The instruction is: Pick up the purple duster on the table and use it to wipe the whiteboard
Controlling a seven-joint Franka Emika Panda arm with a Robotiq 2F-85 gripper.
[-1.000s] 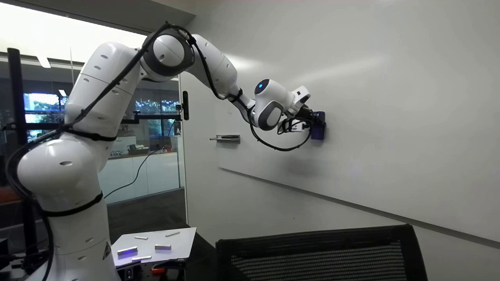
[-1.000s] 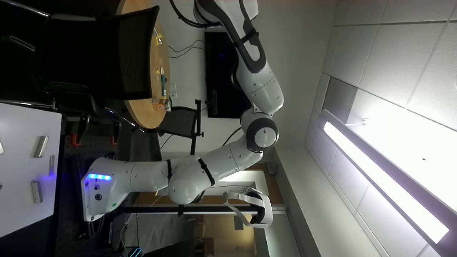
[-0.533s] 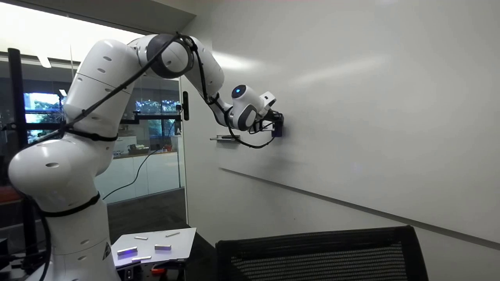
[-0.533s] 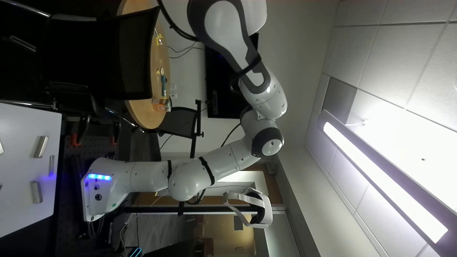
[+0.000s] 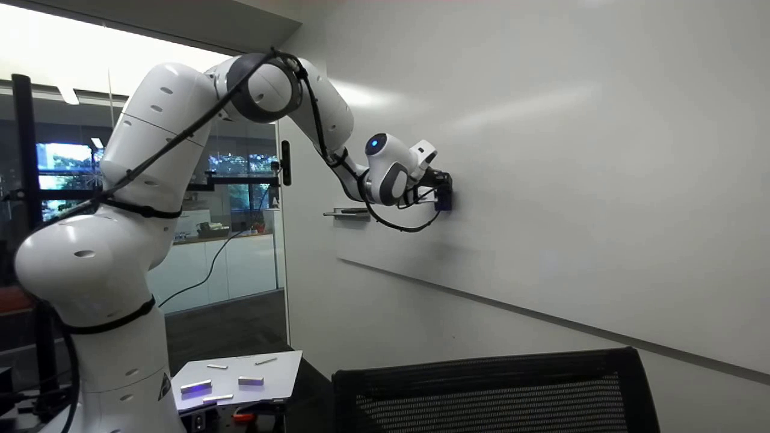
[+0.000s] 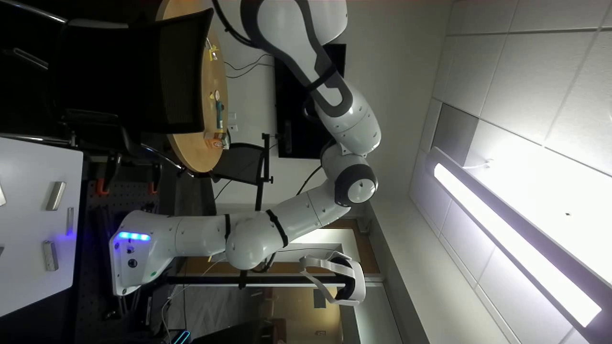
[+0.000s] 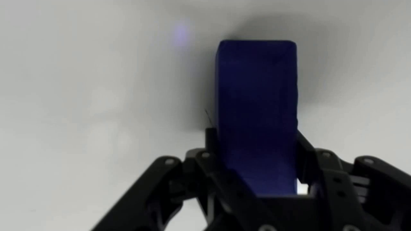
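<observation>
The purple duster [image 7: 257, 96] is a dark bluish-purple block. My gripper [image 7: 255, 141] is shut on it, with one finger on each long side in the wrist view. In an exterior view the duster [image 5: 444, 201] and the gripper [image 5: 443, 180] are at the whiteboard [image 5: 571, 228], the large glossy white wall panel. The duster's far face appears to be against the board; the contact itself is hidden. The whiteboard [image 7: 80, 96] fills the background of the wrist view, with the duster's shadow around it. In an exterior view [image 6: 296, 28] only the arm shows; the gripper is out of frame.
A small ledge [image 5: 352, 213] with a dark item is fixed on the wall left of the gripper. A black chair back [image 5: 493, 391] stands in front of the board. A white sheet [image 5: 277, 367] with several small bars lies by the arm's base. A headset [image 6: 354, 282] hangs on a pole.
In an exterior view, the gripper and duster moved left along the whiteboard between one second and half a second ago, then a little back right. The grip on the duster stays.
</observation>
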